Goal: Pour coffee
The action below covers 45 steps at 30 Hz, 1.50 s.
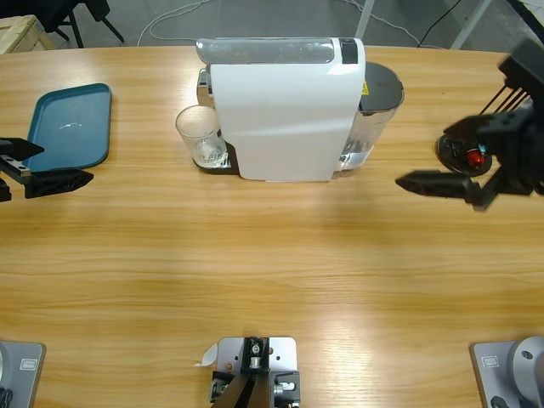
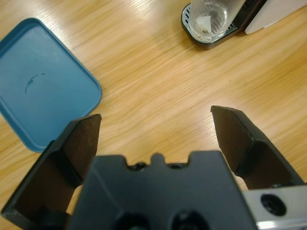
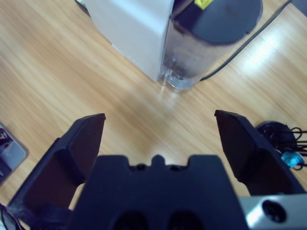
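Glass (image 1: 201, 136): a small clear tumbler, upright, long axis vertical, mouth up, on the dark drip tray (image 1: 218, 163) at the left end of the machine (image 1: 285, 106). Through its wall in the left wrist view, a small whitish crumpled object lay at the bottom.

Machine: a white body toward the far middle of the worktop (image 1: 272, 272), with a silver top band. A clear water tank (image 1: 374, 119) with a dark lid stood against its right end; a dark cable (image 3: 249, 40) ran off from behind the tank.

Tray (image 1: 70, 126): teal, shallow, with rounded corners, flat on the worktop well left of the glass, nothing in it.

Left claw (image 1: 59, 181): near the left edge, just beside the tray's near corner, jaws spread wide and holding nothing, well apart from the glass. Bare wood lay between it and the glass.

Right claw (image 1: 433, 183): at the right, jaws likewise spread and empty, near the tank but apart from it. The machine stood between this claw and the glass.

Round black item (image 1: 459, 153) with a red spot: on the worktop by the right arm; what it was could not be told.
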Each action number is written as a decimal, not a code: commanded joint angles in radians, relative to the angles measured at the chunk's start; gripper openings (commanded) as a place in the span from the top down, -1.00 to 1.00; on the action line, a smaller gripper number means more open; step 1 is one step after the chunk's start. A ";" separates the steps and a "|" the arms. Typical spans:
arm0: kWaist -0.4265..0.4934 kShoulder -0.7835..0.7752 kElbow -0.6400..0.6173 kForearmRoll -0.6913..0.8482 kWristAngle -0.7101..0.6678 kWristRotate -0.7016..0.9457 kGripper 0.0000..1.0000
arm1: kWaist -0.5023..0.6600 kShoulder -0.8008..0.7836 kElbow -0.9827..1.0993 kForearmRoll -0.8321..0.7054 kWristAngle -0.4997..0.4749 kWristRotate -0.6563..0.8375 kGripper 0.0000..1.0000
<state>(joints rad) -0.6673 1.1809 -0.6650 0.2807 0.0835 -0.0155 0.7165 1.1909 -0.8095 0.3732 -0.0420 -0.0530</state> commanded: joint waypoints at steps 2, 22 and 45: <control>-0.037 -0.059 0.072 -0.067 0.016 0.001 -0.99 | 0.009 -0.177 0.244 -0.157 0.016 0.004 -0.97; -0.066 -0.137 0.259 -0.362 0.021 0.078 -1.00 | 0.031 -0.200 0.370 -0.342 0.028 0.039 -1.00; -0.069 -0.125 0.306 -0.461 -0.004 0.079 -0.96 | 0.032 -0.162 0.382 -0.356 0.021 0.051 -0.99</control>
<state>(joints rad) -0.7276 1.0461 -0.4055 -0.1419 0.0892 0.0540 0.7367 1.0138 -0.4610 0.0245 -0.0153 -0.0149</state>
